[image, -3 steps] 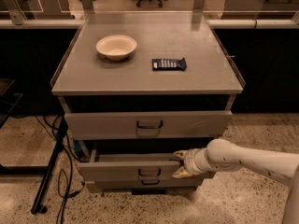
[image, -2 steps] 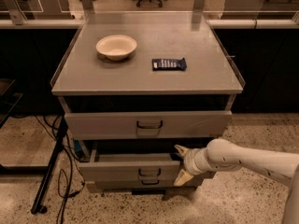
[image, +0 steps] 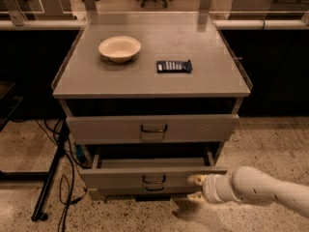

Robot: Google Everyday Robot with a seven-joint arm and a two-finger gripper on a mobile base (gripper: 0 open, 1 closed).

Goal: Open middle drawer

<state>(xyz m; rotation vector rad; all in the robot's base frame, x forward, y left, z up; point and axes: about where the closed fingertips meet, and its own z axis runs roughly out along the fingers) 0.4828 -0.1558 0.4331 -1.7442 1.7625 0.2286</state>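
The middle drawer (image: 145, 177) is a grey metal drawer with a shallow front and a small dark loop handle (image: 154, 180). It stands pulled partway out, and a dark gap shows above its front. My gripper (image: 195, 188) is at the right part of that drawer front, to the right of the handle. Its two pale fingertips (image: 195, 179) are spread apart, one above the other, with nothing held between them. My white arm (image: 260, 190) comes in from the lower right.
The taller top drawer (image: 153, 128) is closed above, and the lowest drawer's handle (image: 154, 189) peeks out below. A cream bowl (image: 119, 48) and a dark snack bar (image: 174, 66) lie on the cabinet top (image: 96, 81). Cables and a black stand leg (image: 50, 178) are at the left.
My gripper has drawn back a little down and to the right, away from the drawer front's upper edge. The drawer stays about as far out as before.
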